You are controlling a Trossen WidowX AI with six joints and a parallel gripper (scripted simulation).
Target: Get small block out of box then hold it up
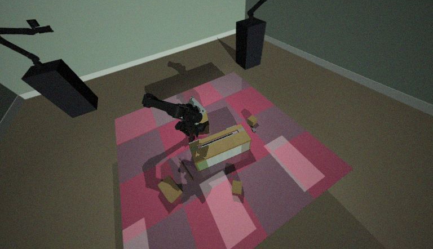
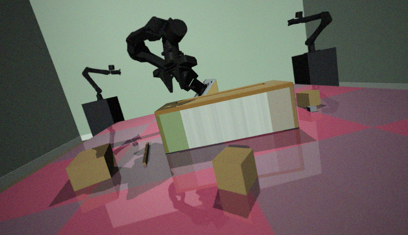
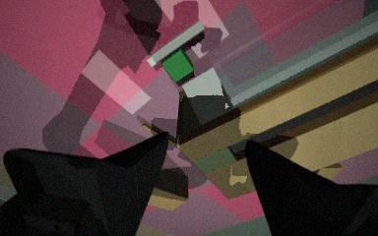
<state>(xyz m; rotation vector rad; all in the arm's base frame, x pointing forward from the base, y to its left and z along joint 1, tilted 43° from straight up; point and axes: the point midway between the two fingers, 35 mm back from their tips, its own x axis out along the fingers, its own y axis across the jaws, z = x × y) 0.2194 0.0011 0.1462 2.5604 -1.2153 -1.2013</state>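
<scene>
The bent arm point(image 1: 164, 105) point(image 2: 135, 47) points its parted jaws downward

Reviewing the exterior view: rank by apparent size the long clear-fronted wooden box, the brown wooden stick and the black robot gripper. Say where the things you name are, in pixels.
1. long clear-fronted wooden box point(image 1: 223, 139) point(image 2: 225, 121)
2. black robot gripper point(image 1: 191, 134) point(image 2: 184, 88) point(image 3: 207, 142)
3. brown wooden stick point(image 1: 186, 170) point(image 2: 145, 154)
</scene>
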